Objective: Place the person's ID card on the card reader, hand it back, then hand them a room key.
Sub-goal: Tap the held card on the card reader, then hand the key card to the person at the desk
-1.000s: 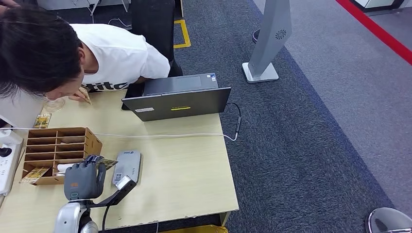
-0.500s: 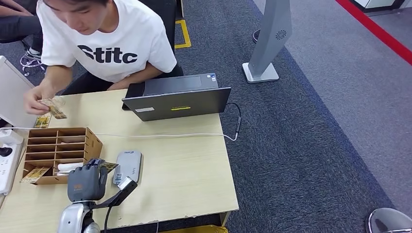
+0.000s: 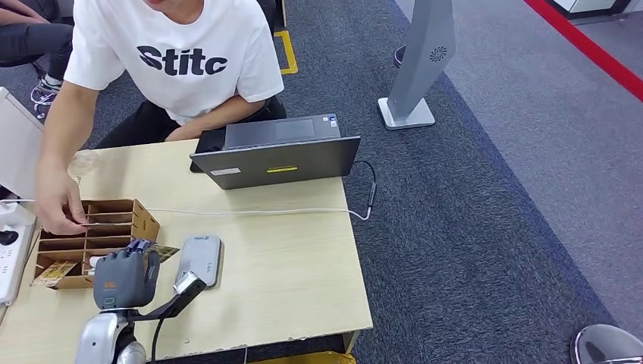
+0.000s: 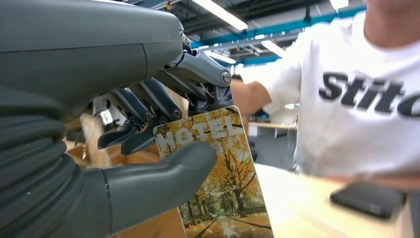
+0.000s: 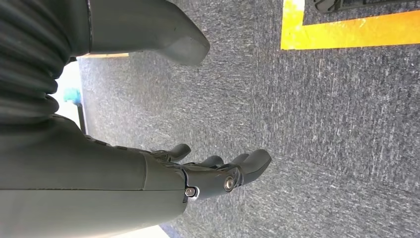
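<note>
My left hand hovers over the table's front left, beside the grey card reader. It pinches a room key card printed with HOTEL and autumn trees between thumb and fingers; the card's tip pokes out toward the reader. The person in a white T-shirt sits across the table, one hand reaching into the wooden card organizer. My right hand hangs over grey carpet, fingers apart, holding nothing.
A laptop stands at the table's far edge with a white cable running across the top. Another card lies in the organizer's front slot. A white power strip sits at far left. A phone lies on the table.
The person has sat up and moved a hand from the table's far left down into the organizer. My left hand with the key card has shifted slightly left.
</note>
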Robot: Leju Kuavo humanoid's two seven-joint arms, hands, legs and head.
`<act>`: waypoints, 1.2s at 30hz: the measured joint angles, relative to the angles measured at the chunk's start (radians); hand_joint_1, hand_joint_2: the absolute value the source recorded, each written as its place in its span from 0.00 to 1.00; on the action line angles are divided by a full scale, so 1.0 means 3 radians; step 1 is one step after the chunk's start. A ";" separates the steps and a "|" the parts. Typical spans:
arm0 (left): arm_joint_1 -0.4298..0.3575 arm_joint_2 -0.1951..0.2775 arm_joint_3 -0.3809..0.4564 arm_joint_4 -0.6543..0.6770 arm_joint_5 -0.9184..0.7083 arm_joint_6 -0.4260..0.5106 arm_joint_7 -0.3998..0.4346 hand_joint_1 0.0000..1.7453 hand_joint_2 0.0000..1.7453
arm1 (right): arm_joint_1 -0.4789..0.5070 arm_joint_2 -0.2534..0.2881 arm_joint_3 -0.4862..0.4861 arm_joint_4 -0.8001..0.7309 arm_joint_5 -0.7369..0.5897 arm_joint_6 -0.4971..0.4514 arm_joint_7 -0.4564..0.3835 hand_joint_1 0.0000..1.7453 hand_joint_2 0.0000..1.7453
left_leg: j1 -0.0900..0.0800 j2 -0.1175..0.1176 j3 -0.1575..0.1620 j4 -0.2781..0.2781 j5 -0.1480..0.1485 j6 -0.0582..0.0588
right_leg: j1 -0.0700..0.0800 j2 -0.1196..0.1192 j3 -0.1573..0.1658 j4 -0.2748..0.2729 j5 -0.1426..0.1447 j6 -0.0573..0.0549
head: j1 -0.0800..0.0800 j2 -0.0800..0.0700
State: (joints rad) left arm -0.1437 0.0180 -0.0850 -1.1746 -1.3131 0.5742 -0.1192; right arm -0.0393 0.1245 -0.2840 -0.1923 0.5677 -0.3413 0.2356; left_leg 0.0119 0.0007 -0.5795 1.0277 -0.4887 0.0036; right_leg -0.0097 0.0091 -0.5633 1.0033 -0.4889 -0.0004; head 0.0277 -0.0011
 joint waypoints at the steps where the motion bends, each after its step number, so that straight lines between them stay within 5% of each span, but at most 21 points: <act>1: -0.0006 0.0020 0.0001 -0.0078 0.0053 -0.0003 -0.0016 1.00 1.00 | 0.0000 0.0000 -0.0001 0.0000 0.0011 0.0000 0.0004 0.00 1.00 | 0.0000 0.0000 0.0000 0.0000 0.0000 0.0000 | 0.0000 0.0000 0.0000 0.0000 0.0000 0.0000 | 0.0000 0.0000; 11: -0.0145 0.0202 0.0066 -0.0687 0.0243 -0.0028 -0.0093 1.00 1.00 | 0.0003 -0.0004 -0.0006 0.0000 0.0072 0.0038 -0.0020 0.00 1.00 | 0.0000 0.0000 0.0000 0.0000 0.0000 0.0000 | 0.0000 0.0000 0.0000 0.0000 0.0000 0.0000 | 0.0000 0.0000; 24: -0.0373 0.0362 0.0182 -0.0897 0.0033 -0.0094 -0.0030 0.98 1.00 | 0.0003 -0.0010 -0.0015 0.0000 0.0164 0.0044 0.0001 0.00 1.00 | 0.0000 0.0000 0.0000 0.0000 0.0001 -0.0002 | 0.0000 0.0001 -0.0001 0.0001 0.0000 0.0000 | 0.0000 0.0000; 28: -0.0433 0.0361 0.0181 -0.0901 0.0044 -0.0178 -0.0025 0.00 1.00 | 0.0001 -0.0012 -0.0025 0.0000 0.0192 0.0055 -0.0010 0.00 1.00 | 0.0000 0.0000 0.0000 0.0000 0.0001 -0.0002 | 0.0000 0.0001 -0.0001 0.0001 0.0000 0.0000 | 0.0000 0.0000; 36: -0.0445 0.0296 0.0179 -0.0920 0.0099 -0.0064 0.0014 0.00 1.00 | -0.0002 -0.0014 -0.0029 0.0000 0.0237 0.0055 0.0018 0.00 1.00 | -0.0001 0.0001 0.0001 0.0000 0.0001 -0.0001 | 0.0000 0.0001 -0.0001 0.0001 0.0000 0.0000 | 0.0000 0.0000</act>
State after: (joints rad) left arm -0.2772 0.1067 -0.0313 -1.4506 -1.2834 0.5551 -0.1149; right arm -0.0399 0.1202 -0.2926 -0.1923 0.6389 -0.3249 0.2411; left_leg 0.0117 0.0009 -0.5792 1.0277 -0.4884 0.0032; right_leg -0.0098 0.0095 -0.5637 1.0035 -0.4889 -0.0004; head 0.0277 -0.0011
